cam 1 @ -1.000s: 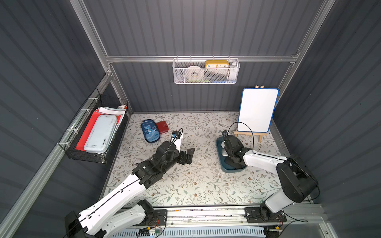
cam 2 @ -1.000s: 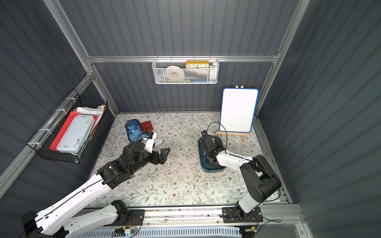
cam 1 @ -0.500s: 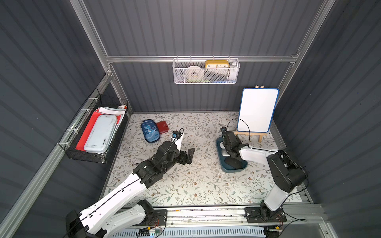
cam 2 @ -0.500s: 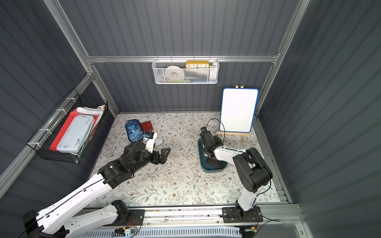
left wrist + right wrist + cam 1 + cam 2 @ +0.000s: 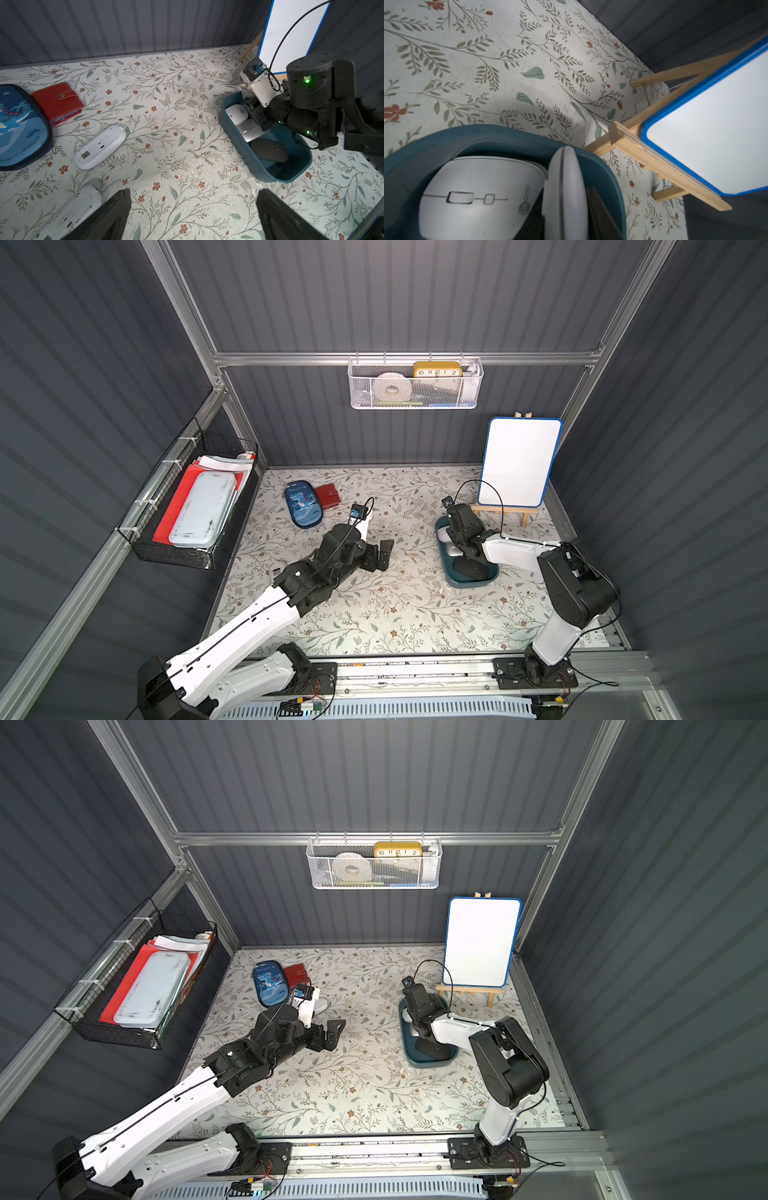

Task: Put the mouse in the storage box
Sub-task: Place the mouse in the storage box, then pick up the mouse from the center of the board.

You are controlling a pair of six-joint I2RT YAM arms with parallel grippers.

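Right claw (image 5: 451,533) clamped on white mouse (image 5: 564,193) inside box (image 5: 255,164), unreleased; left claw (image 5: 193,214) spread apart, two mice (image 5: 99,146) beside it on desk (image 5: 187,83), undone.

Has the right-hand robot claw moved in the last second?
Yes. The right gripper has slid along the storage box toward the whiteboard.

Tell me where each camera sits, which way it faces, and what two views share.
Top views: high over the base rail, looking down at the table; left gripper and right gripper show.
Left wrist: low over the table, facing the storage box and right arm; its open fingertips show.
Right wrist: at the box's far end, facing the whiteboard; one dark finger shows on each side of the edge-on mouse.
Shared: all views show the storage box.
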